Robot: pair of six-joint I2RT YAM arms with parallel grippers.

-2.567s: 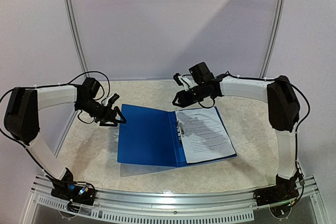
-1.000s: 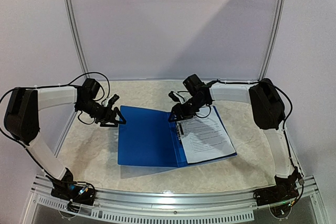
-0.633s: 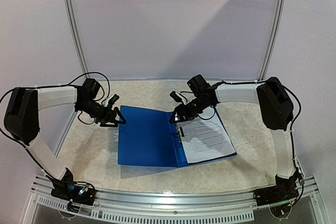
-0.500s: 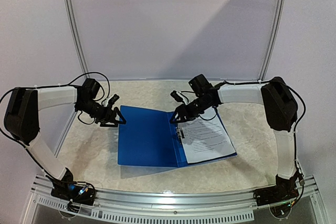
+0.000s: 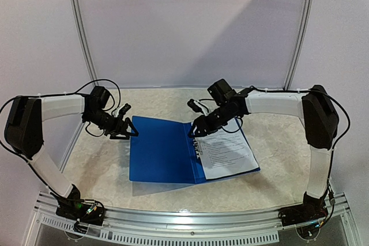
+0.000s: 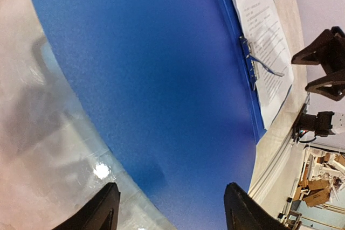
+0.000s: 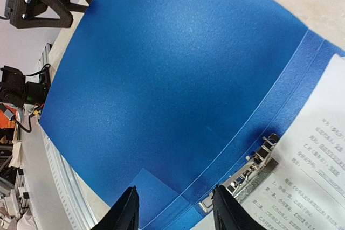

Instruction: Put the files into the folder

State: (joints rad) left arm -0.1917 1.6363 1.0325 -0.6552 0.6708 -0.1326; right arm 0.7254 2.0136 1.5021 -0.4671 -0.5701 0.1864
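At mid worktop [image 5: 277, 154]: folder [image 5: 167, 148], open, inside up. Files [image 5: 228, 151] on R half, inner edge at clip [image 5: 199, 145] by spine [image 5: 197, 162]. Clamped or not: can't tell. Lever [image 6: 267, 68] seemingly raised off sheets in L wrist view.

Step, as judged: files already laid in, now securing at clip; L cover [image 5: 155, 162] not yet shut. Prob. past halfway.

R claw [image 5: 195, 133]: hangs over far end of spine, just above clip; tips spread, nothing btwn. L claw [image 5: 128, 133]: by far-left corner of L cover, spread wide, grips nothing. Touching cover or not: can't tell.

Next, prob.: bring R claw down onto lever & press flat onto files w/o skewing sheets. Then work a tip under outer edge of L cover & swing over onto files. Calls for low, shallow approach at that edge, though cover stands up off worktop there, & for R claw clear of spine before swing.

Orientation: spine near–far, far end leaning slightly left. Long axis of open spread thus L–R across worktop. Long axis of files parallel to spine, near–far; heading end seems to point to far side, print too small to read.
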